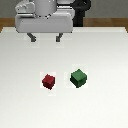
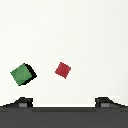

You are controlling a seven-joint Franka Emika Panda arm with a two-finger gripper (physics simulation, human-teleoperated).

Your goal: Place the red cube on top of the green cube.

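Observation:
The red cube [image 1: 48, 80] rests on the white table, on the exterior view's left of the green cube [image 1: 78, 77], with a small gap between them. Both also show in the wrist view: the red cube [image 2: 63, 69] and the larger green cube [image 2: 22, 74]. My gripper [image 1: 45, 38] hangs high above the table's far side, well behind both cubes. Its fingers [image 1: 33, 38] are spread wide apart and hold nothing. In the wrist view the fingertips and a dark band of the gripper's body show at the picture's edge.
The white table [image 1: 100, 55] spans the view, with its far edge and a wooden floor strip [image 1: 107, 25] behind the robot's base.

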